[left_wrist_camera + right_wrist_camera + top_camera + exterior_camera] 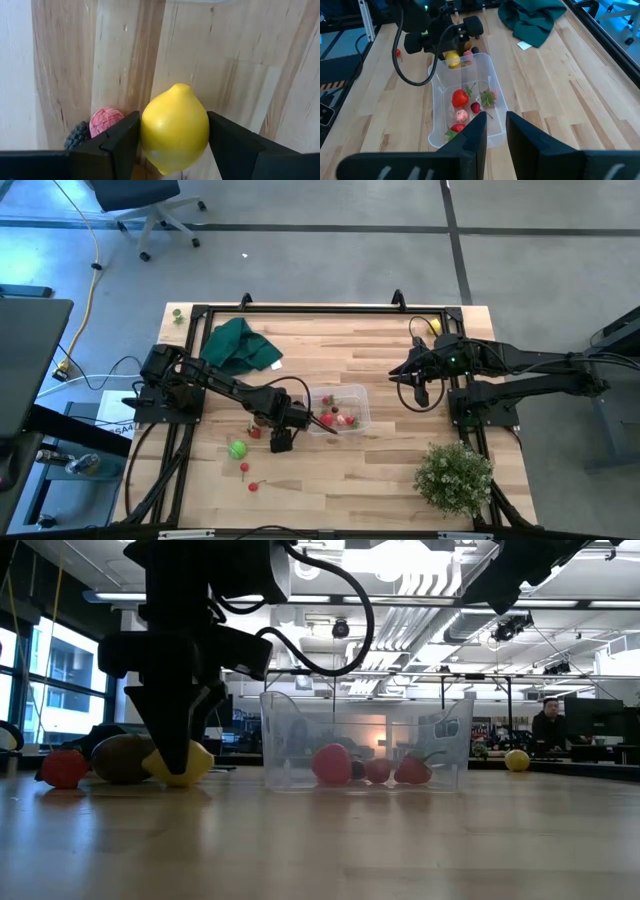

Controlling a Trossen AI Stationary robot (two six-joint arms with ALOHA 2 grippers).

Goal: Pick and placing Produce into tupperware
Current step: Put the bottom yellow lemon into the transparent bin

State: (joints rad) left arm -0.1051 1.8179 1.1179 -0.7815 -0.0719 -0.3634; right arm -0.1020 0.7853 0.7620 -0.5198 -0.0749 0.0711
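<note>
Your left gripper (174,137) is down at the tabletop just beside the clear tupperware tub (357,394), and its two dark fingers (116,142) are bracketing a yellow toy lemon (175,129), one on each side, touching or all but touching its skin; whether they are squeezing it I cannot tell, so treat it as framed, not held. The lemon is sitting on the wood in the low view, which suggests you are working the pick while the table supports it. Right next to it a pink raspberry (105,120) and a dark blackberry (76,136) are crowding one finger, so mind that you are not nudging them. Inside the tub, a red tomato (459,98), a strawberry (488,97) and a few smaller red pieces are lying along the bottom, so the task looks partly done. A green piece (237,449) and small red ones are waiting on the near side of the table. Your right gripper (493,131) is hovering well away at the far right, fingers only narrowly parted and carrying nothing, probably parked there to keep the tub clear for the left arm.
</note>
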